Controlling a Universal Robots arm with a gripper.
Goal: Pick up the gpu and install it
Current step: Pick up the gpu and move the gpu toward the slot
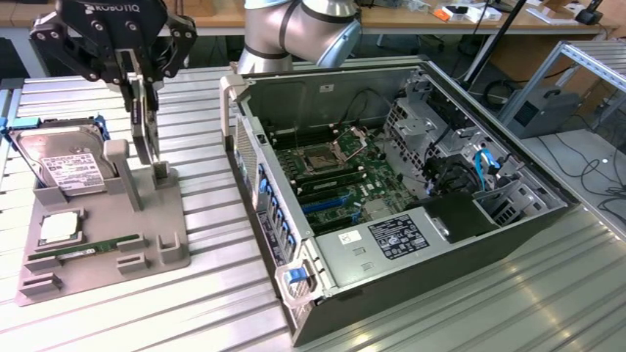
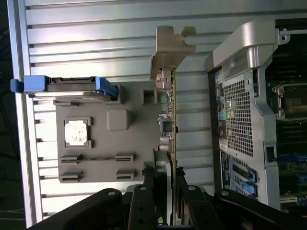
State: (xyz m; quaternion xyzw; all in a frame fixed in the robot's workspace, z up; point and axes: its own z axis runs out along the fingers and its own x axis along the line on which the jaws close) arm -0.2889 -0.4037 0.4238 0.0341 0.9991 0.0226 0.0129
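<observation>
Claw [image 1: 139, 95] in the exterior view is pinching the gpu [image 1: 146, 143], which is standing upright over the gray holder [image 1: 157, 227], beside the open computer case [image 1: 489, 220]. In the wrist view, the gpu [image 2: 169, 110] is sitting straight between its fingers [image 2: 149, 191]; lifting straight up is looking safest.

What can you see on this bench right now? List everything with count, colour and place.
table: one, ribbed silver metal, under everything.
tray: one, grey, exterior view's left.
gpu: one, green board with black cooler, upright over the tray, gripped.
hard drive: one, silver with white label, standing in the tray.
processor chip: one, silver, flat in the tray.
RAM stick: one, green, lying in the tray.
computer case: one, black and silver, open, exterior view's right.
robot arm: one, silver-grey, behind the case.
fingers: two, black, closed on the gpu.
</observation>
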